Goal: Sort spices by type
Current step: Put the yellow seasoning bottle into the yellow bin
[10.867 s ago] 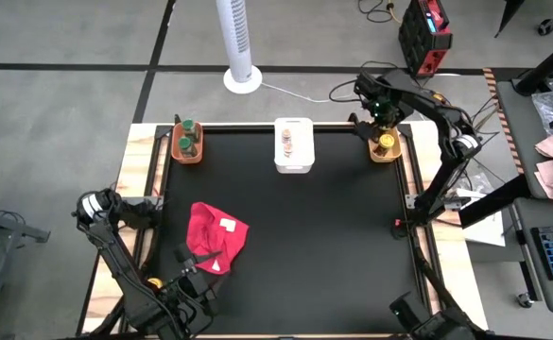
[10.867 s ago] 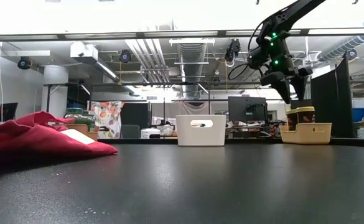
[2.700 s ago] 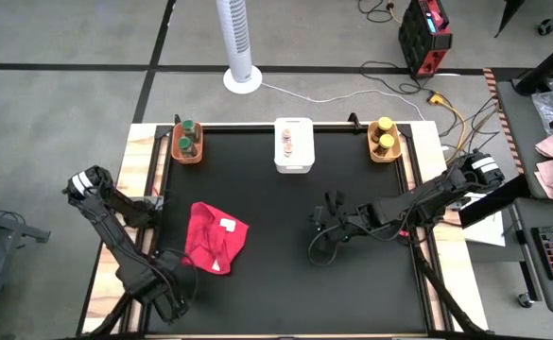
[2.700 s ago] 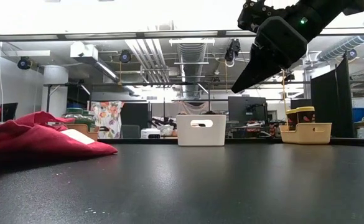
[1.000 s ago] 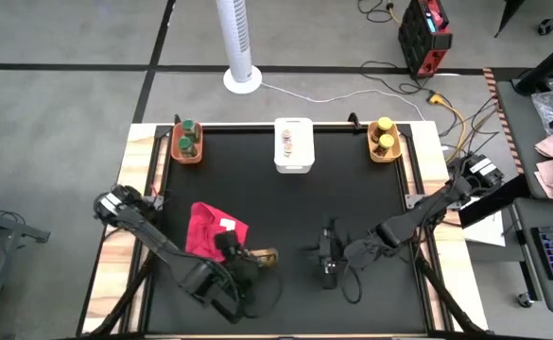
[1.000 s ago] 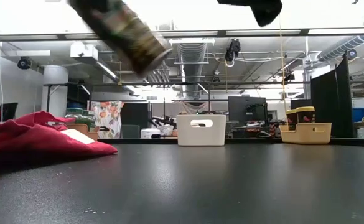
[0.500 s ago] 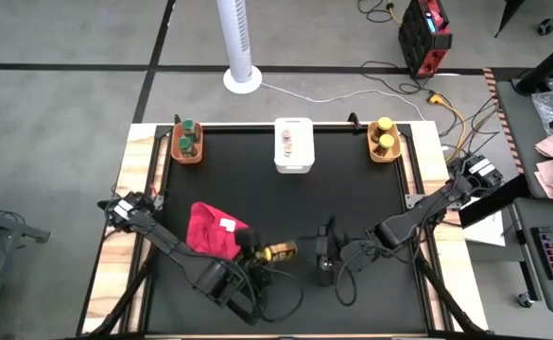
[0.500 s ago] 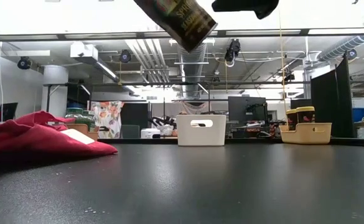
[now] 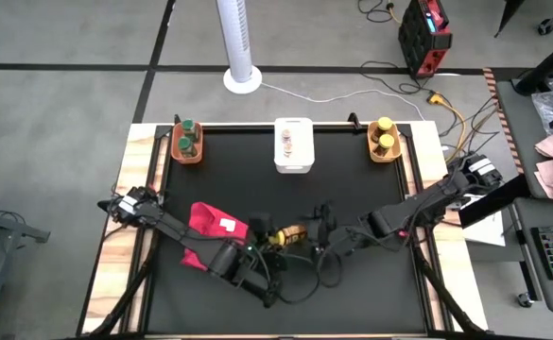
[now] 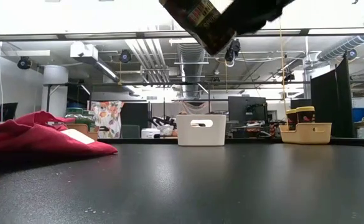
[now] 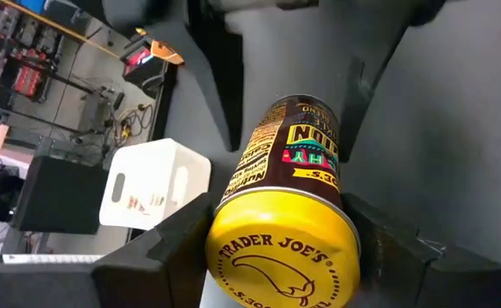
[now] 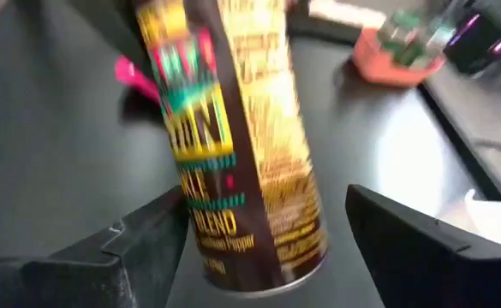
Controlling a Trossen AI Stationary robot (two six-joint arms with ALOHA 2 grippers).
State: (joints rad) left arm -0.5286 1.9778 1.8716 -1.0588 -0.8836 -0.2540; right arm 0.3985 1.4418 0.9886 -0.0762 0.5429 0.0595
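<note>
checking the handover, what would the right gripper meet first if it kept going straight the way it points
Most likely the yellow-lidded spice jar, held by the left gripper. In the right wrist view it stands right ahead between the open fingers of the right gripper; whether they touch it cannot be told.

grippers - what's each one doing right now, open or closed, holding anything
left gripper: closed on the yellow-lidded spice jar, holding it above the table.
right gripper: open, fingers either side of the jar's base, not gripping it.

The jar's yellow lid (image 11: 282, 250) reads "TRADER JOE'S"; its label shows "BLEND" (other label words too blurred to read).
</note>
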